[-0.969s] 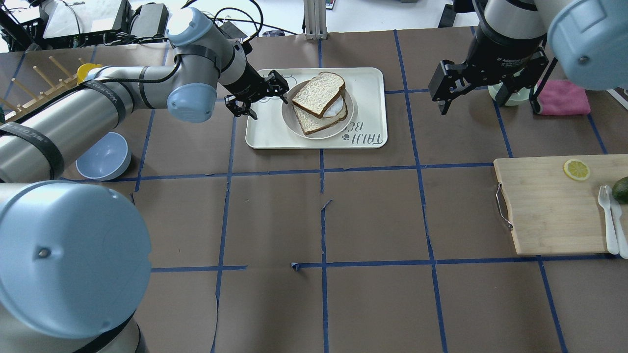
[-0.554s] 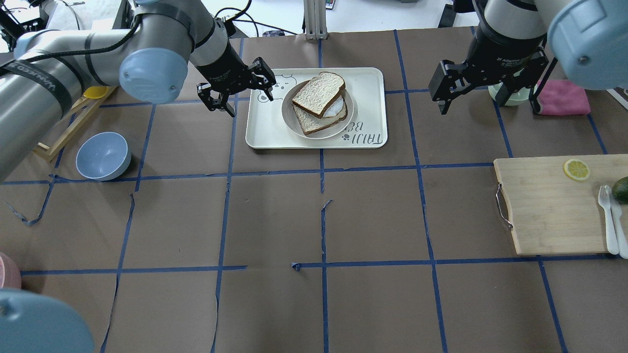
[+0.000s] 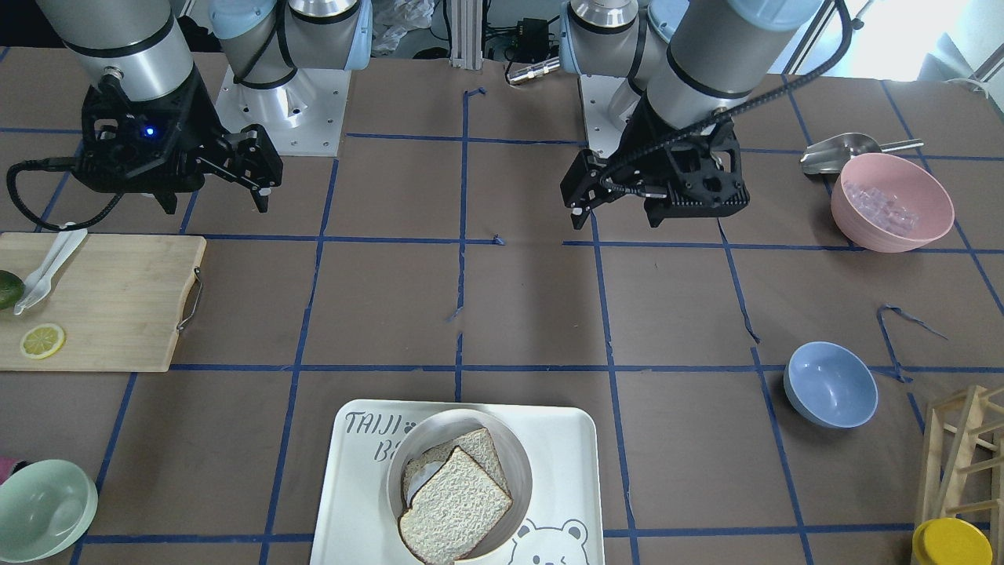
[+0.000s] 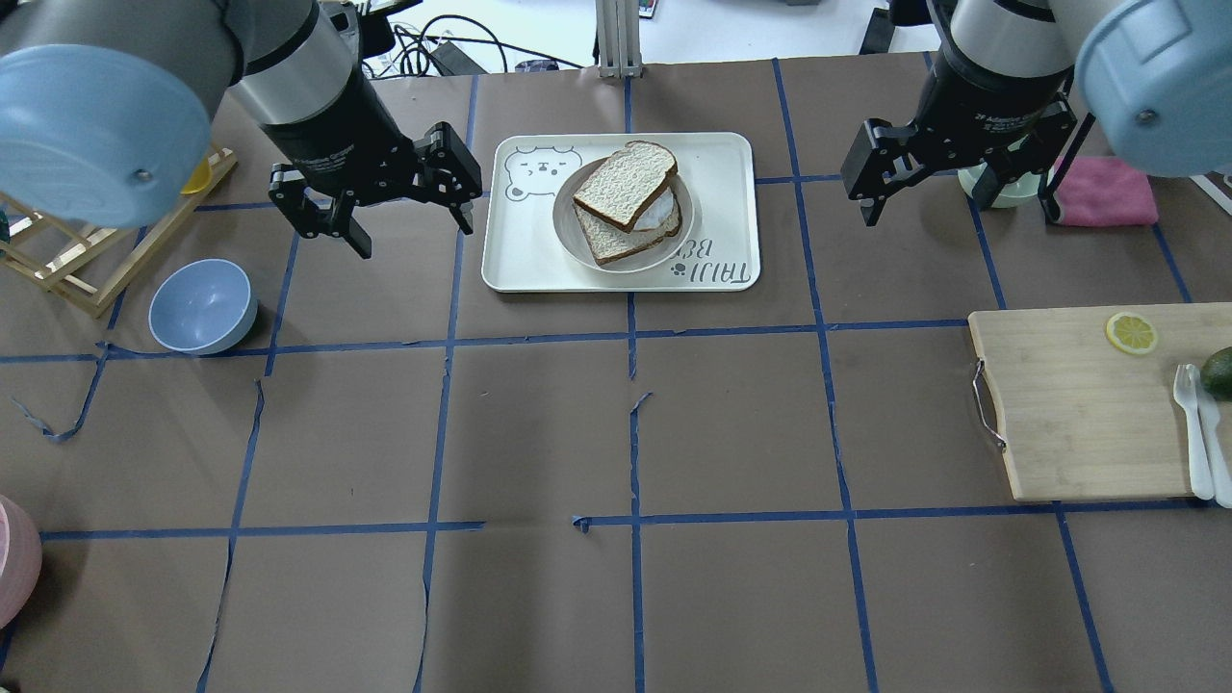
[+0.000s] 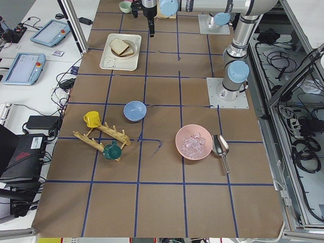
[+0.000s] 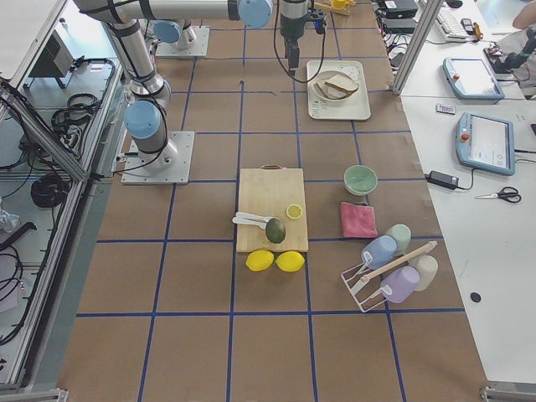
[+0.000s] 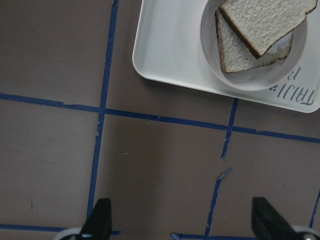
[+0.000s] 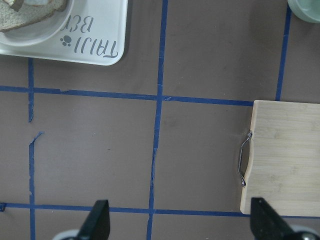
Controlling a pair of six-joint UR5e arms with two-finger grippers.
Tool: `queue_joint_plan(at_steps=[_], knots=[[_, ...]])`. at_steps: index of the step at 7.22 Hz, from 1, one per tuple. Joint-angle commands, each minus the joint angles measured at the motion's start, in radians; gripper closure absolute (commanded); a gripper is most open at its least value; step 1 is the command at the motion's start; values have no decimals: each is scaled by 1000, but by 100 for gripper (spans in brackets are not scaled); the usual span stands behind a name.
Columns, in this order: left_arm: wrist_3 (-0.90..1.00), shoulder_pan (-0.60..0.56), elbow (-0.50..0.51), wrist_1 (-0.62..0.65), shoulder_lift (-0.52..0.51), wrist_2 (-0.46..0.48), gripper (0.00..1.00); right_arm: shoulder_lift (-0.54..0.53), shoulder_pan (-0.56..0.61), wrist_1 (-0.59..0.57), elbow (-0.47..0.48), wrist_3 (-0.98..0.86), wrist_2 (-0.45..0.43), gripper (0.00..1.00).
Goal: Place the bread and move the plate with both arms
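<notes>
Looking from the operators' side, the bread (image 3: 455,502) lies on top of a second slice (image 3: 478,447) in the plate (image 3: 519,463), which sits on the tray (image 3: 353,486). The left gripper (image 3: 649,218) and right gripper (image 3: 216,200) hang well away from it, spread wide and holding nothing. From overhead, each gripper hangs off one side of the tray, touching neither it nor the plate. The side views are too distant to add anything. Both wrist cameras show jaws far apart, with the plate ahead of the left one. I'd say the bread is placed and the plate is already on the tray: the left gripper draws back to rest next.
</notes>
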Motion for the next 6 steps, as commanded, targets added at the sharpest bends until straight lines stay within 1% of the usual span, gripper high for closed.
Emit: queue_joint_plan(at_steps=[1, 2, 6], knots=[[87, 9, -3, -46, 45, 44, 0, -4, 3, 3, 0, 1, 5, 0], [157, 20, -2, -37, 45, 102, 0, -5, 3, 3, 0, 1, 5, 0], [176, 25, 4, -32, 37, 104, 0, -5, 1, 5, 0, 0, 0, 0]])
